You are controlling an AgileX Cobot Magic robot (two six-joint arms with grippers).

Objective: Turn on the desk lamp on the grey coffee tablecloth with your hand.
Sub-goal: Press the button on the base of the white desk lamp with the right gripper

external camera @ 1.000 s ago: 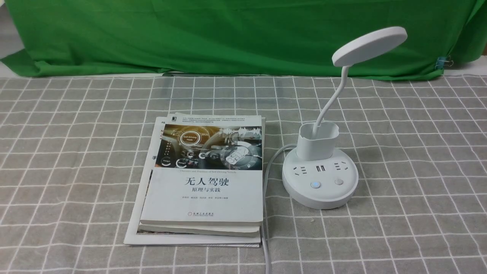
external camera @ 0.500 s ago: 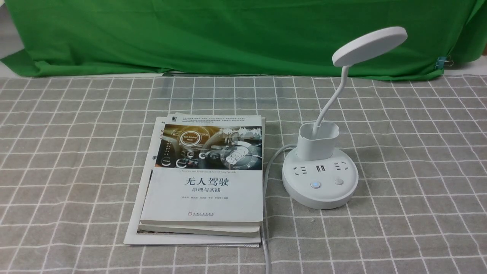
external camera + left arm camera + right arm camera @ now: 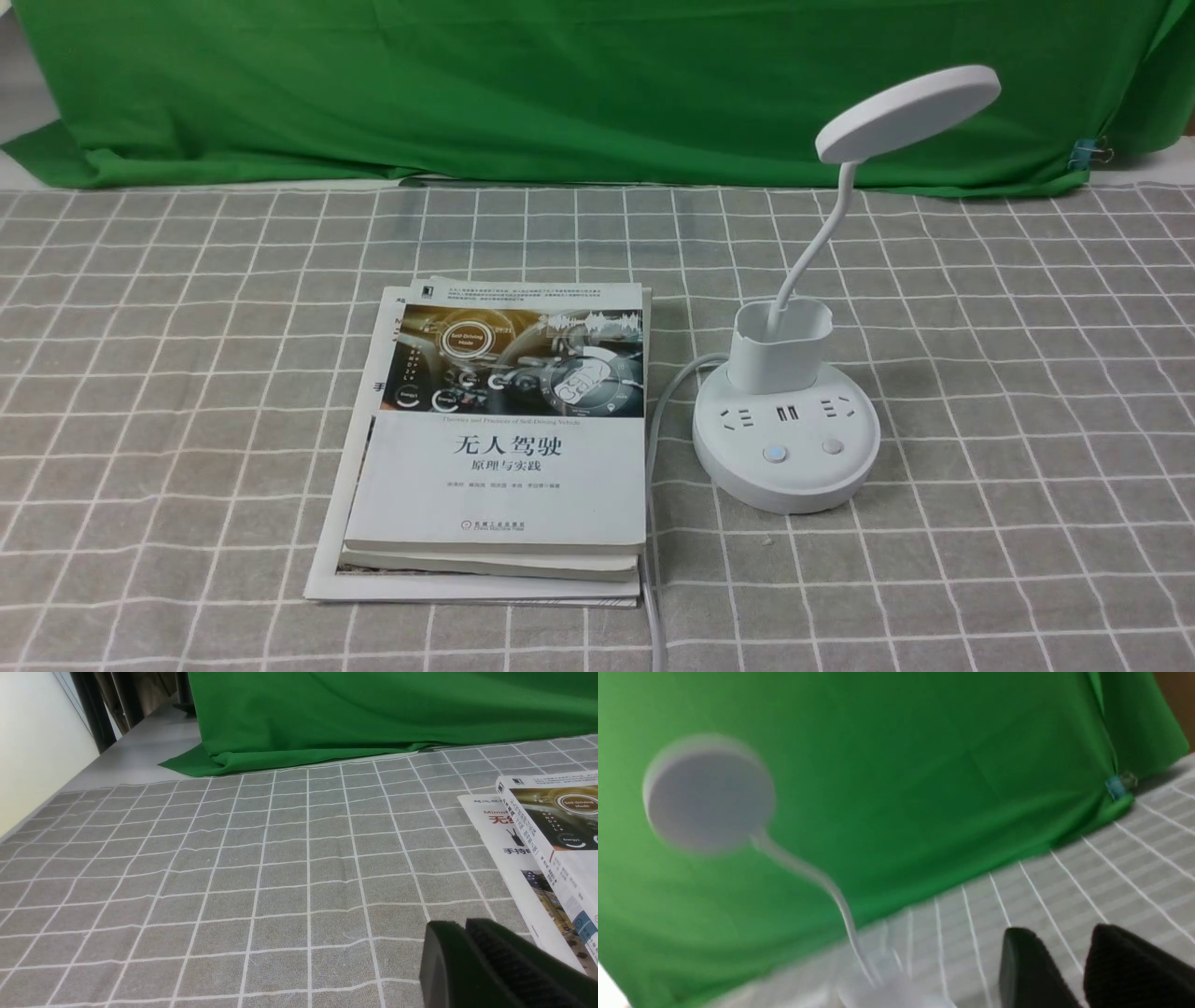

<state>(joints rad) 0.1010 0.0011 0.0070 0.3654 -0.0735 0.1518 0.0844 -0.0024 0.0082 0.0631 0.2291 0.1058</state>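
Note:
The white desk lamp (image 3: 786, 448) stands on the grey coffee tablecloth (image 3: 187, 373), right of centre. Its disc head (image 3: 907, 112) shows no glow. Two buttons sit on the front of the base, the left one (image 3: 773, 455) with a faint blue ring and the right one (image 3: 832, 446) plain. Neither arm shows in the front view. My left gripper (image 3: 462, 926) is shut and empty, low over the cloth beside the books. My right gripper (image 3: 1064, 933) is open and empty, and its blurred view shows the lamp head (image 3: 707, 793) and neck.
A stack of books (image 3: 504, 439) lies left of the lamp and also shows in the left wrist view (image 3: 551, 826). The lamp's grey cable (image 3: 653, 467) runs between books and base towards the front edge. A green cloth (image 3: 560, 84) hangs behind, with a blue clip (image 3: 1083, 152).

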